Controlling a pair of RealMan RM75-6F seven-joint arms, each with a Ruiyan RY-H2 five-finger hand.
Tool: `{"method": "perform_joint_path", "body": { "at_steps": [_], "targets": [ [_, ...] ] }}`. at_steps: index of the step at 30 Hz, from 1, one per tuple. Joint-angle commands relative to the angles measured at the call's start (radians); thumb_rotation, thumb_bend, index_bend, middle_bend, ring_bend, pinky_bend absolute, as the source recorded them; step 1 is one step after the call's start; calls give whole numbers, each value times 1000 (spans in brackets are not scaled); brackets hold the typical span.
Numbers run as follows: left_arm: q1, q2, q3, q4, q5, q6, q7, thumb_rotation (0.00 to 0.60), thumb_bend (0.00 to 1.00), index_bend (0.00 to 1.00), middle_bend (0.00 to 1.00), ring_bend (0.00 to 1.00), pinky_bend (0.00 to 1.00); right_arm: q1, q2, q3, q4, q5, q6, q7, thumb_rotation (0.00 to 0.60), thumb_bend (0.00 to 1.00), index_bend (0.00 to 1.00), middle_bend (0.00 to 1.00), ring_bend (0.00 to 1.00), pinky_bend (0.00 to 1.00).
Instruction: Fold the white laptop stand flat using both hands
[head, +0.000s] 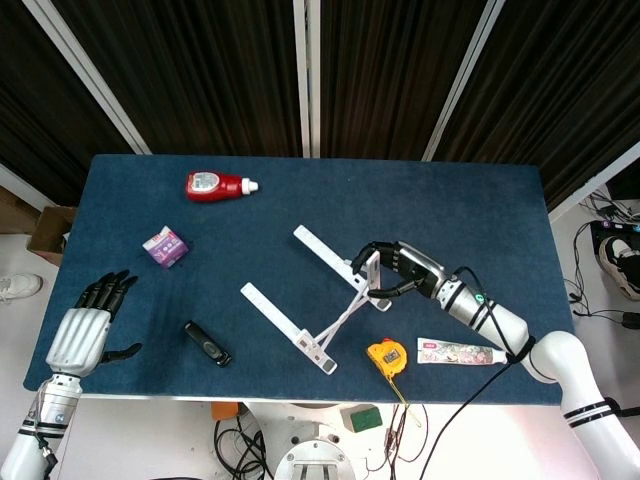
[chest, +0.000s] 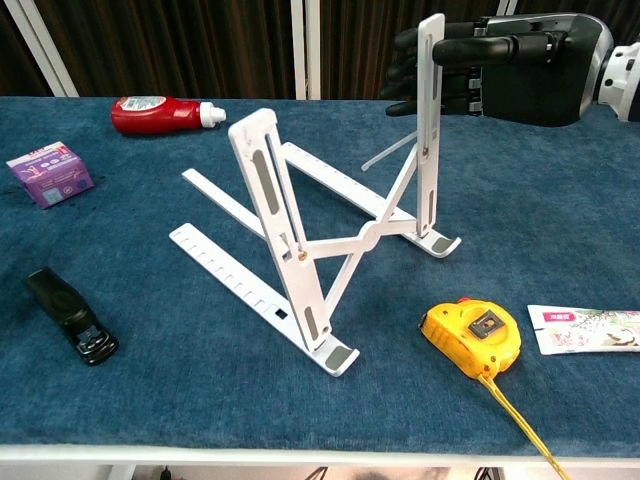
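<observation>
Gripping the white plastic folding laptop stand (chest: 330, 215) by its raised arm, right robot hand (chest: 470, 65) levers it; left robot hand (head: 85, 330) idles open above the table.

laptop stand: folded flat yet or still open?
Still open. The white laptop stand has both support arms raised steeply off its base rails; the right hand touches the top of the far arm.

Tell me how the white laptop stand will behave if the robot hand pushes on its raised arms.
The white laptop stand will probably hinge, not flex: its slats cross at a pivot. It looks light, so it may slide. The right robot hand touches one upright arm; standing this steep, it could tip.
</observation>
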Motion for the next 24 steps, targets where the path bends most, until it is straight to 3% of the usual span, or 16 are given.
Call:
{"method": "perform_joint_path", "body": {
  "at_steps": [1,5,24],
  "targets": [
    [-6,0,2,-3,7,-5,6,600,58,94,50,24,136,-2,-1,-23,9,25,20,-2,600,69,490,489,291,229],
    [-14,5,8,-9,18,-18,-3,600,58,94,50,23,137,20,16,-70,31,27,56,16,600,109,493,491,298,286],
    [-55,18,29,-24,57,-71,-91,600,58,94,50,24,146,82,106,-242,59,41,109,134,600,150,490,469,299,280]
  ]
}}
